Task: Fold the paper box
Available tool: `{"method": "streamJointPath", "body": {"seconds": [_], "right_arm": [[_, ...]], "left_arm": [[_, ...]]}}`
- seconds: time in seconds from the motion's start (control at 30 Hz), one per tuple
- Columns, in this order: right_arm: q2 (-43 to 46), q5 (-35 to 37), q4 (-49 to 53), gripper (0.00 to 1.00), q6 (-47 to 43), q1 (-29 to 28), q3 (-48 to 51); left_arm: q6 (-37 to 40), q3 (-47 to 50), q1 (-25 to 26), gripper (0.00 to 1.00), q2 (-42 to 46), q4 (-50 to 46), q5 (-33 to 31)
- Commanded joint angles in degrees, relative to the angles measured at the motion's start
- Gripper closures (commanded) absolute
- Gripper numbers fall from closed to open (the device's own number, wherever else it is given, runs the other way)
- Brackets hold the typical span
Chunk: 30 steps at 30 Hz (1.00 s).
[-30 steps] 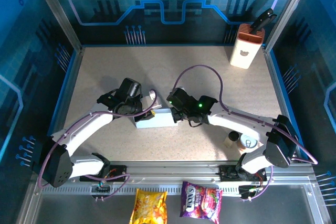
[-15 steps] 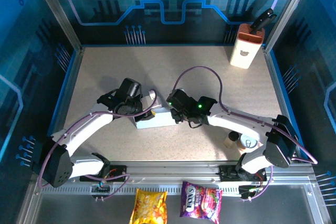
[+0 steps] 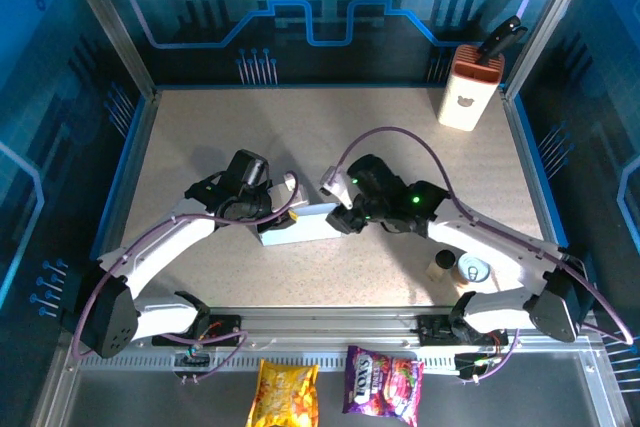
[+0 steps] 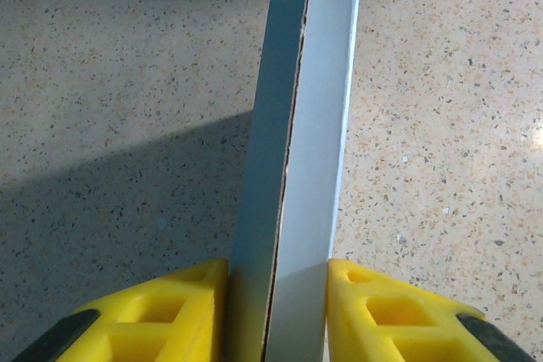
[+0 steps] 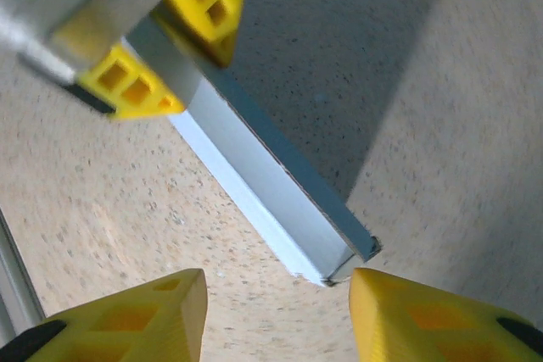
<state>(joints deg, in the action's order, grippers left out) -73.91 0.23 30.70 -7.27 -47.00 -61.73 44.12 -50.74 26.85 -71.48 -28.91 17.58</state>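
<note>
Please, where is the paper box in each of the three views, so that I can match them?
Top external: box on the table, between left gripper and right gripper.
Left wrist: box runs edge-on from bottom centre to top.
Right wrist: box runs diagonally from upper left to lower centre.
Shared landmark: the left gripper's yellow fingers, clamped on the box.
</note>
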Motion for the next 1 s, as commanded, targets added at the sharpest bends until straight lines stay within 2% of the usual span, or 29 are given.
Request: {"method": "streamJointPath", "body": {"seconds": [0.0, 0.1, 0.2, 0.3, 0.63, 0.97], "right_arm": [[2.4, -16.6, -2.7, 0.47, -23.4, 6.0, 2.4], [1.5, -23.0, 0.6, 0.4, -37.0, 9.1, 2.0], [-1.8, -24.9, 3.0, 0.37, -44.2, 10.3, -0.6], [-6.3, -26.2, 4.4, 0.33, -47.1, 10.7, -3.4], [-16.7, -26.6, 0.4, 0.36, -44.1, 10.8, -7.1], [-19.1, -27.7, 0.2, 0.53, -44.4, 11.1, -7.0]], "left_arm": [[1.3, 2.0, 0.3, 0.67, 0.8, -1.4, 1.6], [1.2, 2.3, 0.3, 0.67, 1.1, -1.0, 2.0], [1.1, 2.1, 0.3, 0.67, 1.0, -0.9, 2.3], [1.3, 2.1, 0.3, 0.67, 1.0, -0.8, 2.5], [1.2, 2.1, 0.3, 0.67, 1.3, -0.6, 2.9], [1.3, 2.1, 0.3, 0.67, 1.1, -0.3, 2.9]]}}
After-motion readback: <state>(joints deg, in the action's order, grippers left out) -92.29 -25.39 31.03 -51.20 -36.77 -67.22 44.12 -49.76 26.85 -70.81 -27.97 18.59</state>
